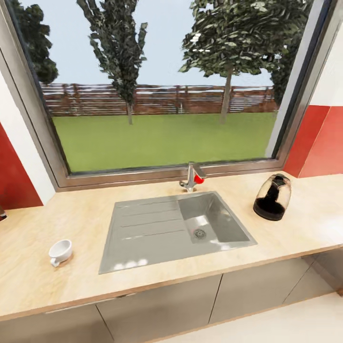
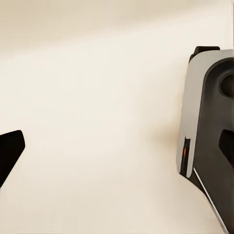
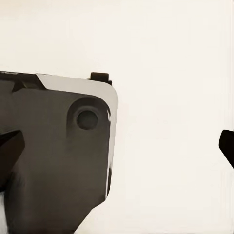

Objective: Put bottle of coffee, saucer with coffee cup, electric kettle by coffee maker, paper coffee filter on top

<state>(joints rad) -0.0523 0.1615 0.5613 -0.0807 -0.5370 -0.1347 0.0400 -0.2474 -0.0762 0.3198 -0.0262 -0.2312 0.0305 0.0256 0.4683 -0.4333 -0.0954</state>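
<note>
light wood-grain countertop [image 1: 85, 214], matt steel sink [image 1: 143, 233], clear-glass kettle [image 1: 272, 197]

Both end effectors spread wide, black fingertips [image 2: 9, 153] [image 3: 9, 146] apart, empty

Light wood-grain counter [image 1: 95, 216] beneath a wide window, a steel sink [image 1: 157, 228] set into its middle.

A small white handled coffee cup [image 1: 60, 251] sits left of the sink; a rounded clear-glass, black-based electric kettle [image 1: 272, 197] stands to its right.

No legible text, label or number — none anywhere
</note>
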